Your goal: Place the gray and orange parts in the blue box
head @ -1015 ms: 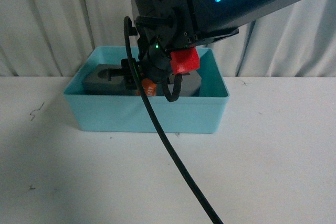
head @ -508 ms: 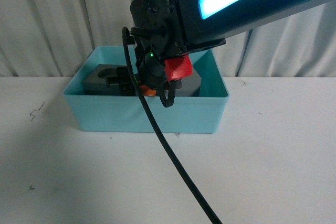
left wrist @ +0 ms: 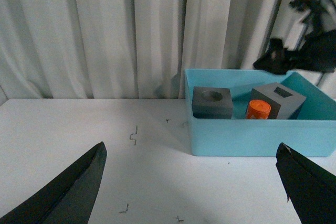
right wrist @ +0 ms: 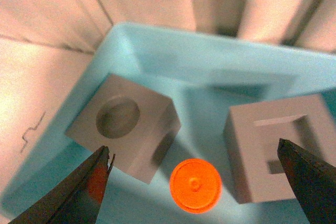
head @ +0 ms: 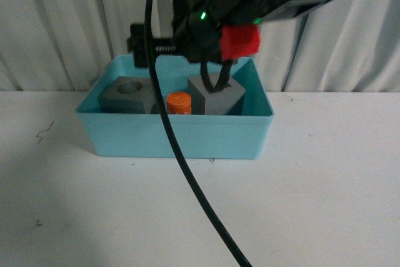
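Note:
The blue box (head: 175, 136) stands at the back of the white table. Inside it are a gray cube with a round recess (head: 127, 95), an orange cylinder (head: 179, 102) standing upright, and a gray cube with a square recess (head: 215, 95). The right wrist view looks down on the round-recess cube (right wrist: 125, 124), the orange cylinder (right wrist: 195, 185) and the square-recess cube (right wrist: 275, 150). My right gripper (right wrist: 194, 182) hangs open above the box, holding nothing. My left gripper (left wrist: 191, 182) is open over bare table, well away from the blue box (left wrist: 257, 135).
White curtains (head: 56, 23) hang close behind the box. My right arm and its black cable (head: 187, 179) cross the middle of the front view. Small dark marks (head: 44, 132) dot the white table.
My right gripper has let go of the orange cylinder and risen out of the box. The cylinder now stands between the two gray cubes.

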